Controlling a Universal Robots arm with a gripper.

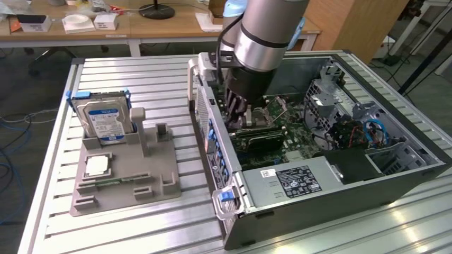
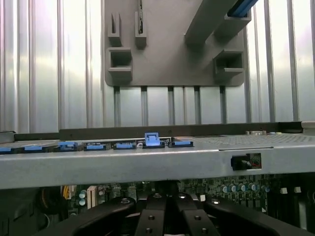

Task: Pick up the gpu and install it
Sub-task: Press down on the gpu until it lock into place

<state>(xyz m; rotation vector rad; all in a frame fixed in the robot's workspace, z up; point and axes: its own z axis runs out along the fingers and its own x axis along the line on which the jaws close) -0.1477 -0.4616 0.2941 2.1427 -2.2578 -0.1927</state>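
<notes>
Inside the case (image 1: pixel 339 185), off to the side of my fingertips, a dark flat card lies over the motherboard (image 1: pixel 297 135); I take it for the gpu (image 1: pixel 259 139). Its long axis seems to run crosswise to the case's slotted rear wall, with one end near that wall. My gripper (image 1: pixel 244 120) reaches straight down into the case, but the card lies off to a side, not directly below me. My fingers (image 2: pixel 147 219) are pressed together; whether the card's edge is pinched between them I cannot tell. Outside the case, beyond that wall, sits the parts tray (image 1: pixel 120 185).

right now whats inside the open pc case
Inside the computer case: green motherboard, power supply, blue cables. The gripper reaches in, covering whatever lies beneath it.
</notes>
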